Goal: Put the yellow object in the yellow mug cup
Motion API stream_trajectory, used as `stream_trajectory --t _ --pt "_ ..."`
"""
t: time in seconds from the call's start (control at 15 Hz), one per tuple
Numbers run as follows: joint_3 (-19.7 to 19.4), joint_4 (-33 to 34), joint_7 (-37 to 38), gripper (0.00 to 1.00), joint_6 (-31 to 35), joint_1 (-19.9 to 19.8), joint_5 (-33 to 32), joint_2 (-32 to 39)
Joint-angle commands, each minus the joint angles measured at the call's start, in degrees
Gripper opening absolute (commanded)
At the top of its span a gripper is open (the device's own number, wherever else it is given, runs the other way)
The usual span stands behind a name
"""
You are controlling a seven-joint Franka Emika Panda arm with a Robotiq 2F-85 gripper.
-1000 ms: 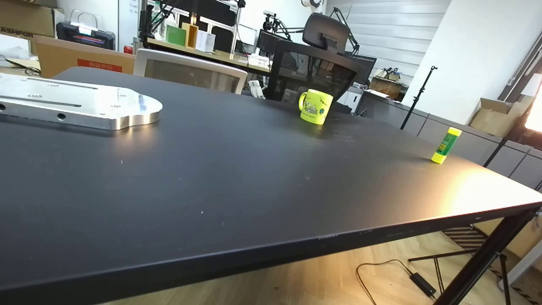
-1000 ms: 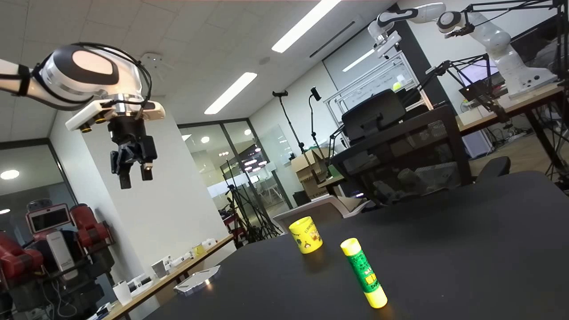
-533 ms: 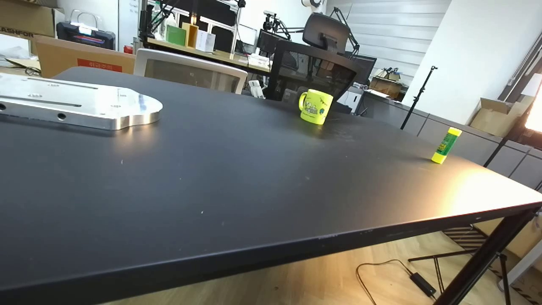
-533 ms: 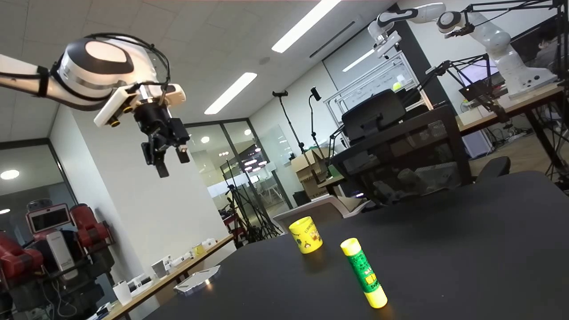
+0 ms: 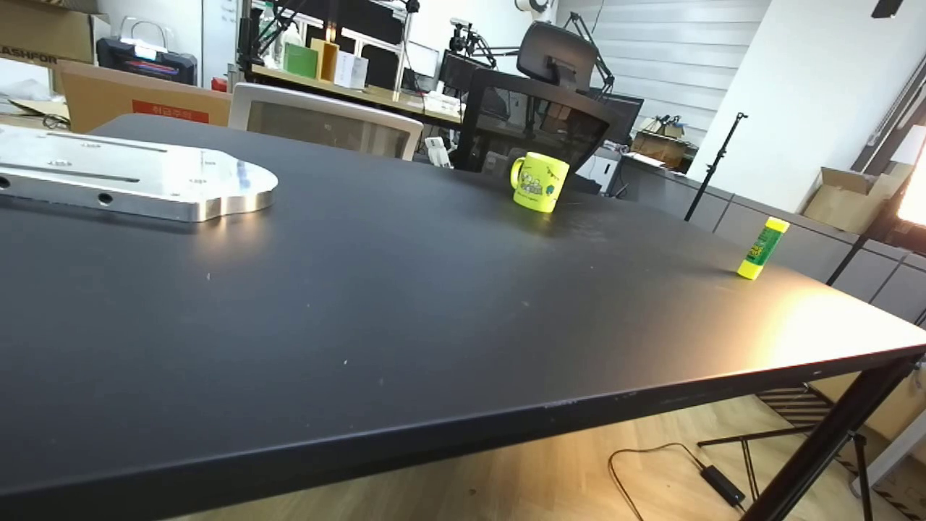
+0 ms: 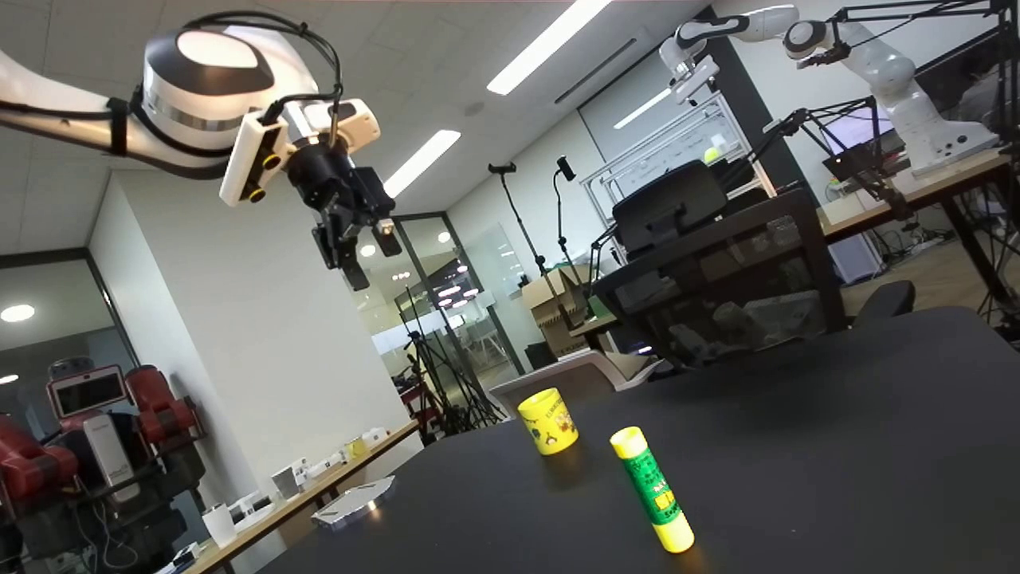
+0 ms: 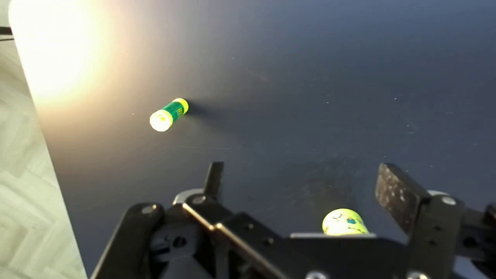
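The yellow object is a glue stick with yellow ends and a green label. It stands upright on the dark table in both exterior views (image 5: 763,249) (image 6: 652,489) and shows left of centre in the wrist view (image 7: 174,109). The yellow mug cup stands upright on the table in both exterior views (image 5: 539,182) (image 6: 548,421); its handle shows in an exterior view. In the wrist view the mug (image 7: 344,222) is partly hidden behind the gripper body. My gripper (image 6: 373,261) is open and empty, high above the table. Its fingers spread wide in the wrist view (image 7: 300,166).
A thick silver metal plate (image 5: 137,177) lies on the dark table (image 5: 405,304). The glue stick is near the table's edge, close to a bright lamp glare (image 7: 54,46). Chairs (image 6: 725,279) stand behind the table.
The arm has moved right in an exterior view, with the gripper tilting. A dark tip now shows at the top right of an exterior view. Glue stick and mug have not moved.
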Motion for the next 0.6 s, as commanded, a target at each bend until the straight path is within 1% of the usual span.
stream_trajectory --t 0.0,0.27,0.47,0.53 --pt "-1.8 3.0 4.4 1.0 -0.5 -2.0 -1.9 1.7" --pt "-3.9 5.7 6.3 1.0 -1.8 -4.3 -3.7 3.9" --pt "-5.6 8.0 6.7 1.0 -4.8 -5.5 -2.5 5.9" --pt "-5.3 4.7 3.9 1.0 -1.9 -4.9 -2.6 3.8"
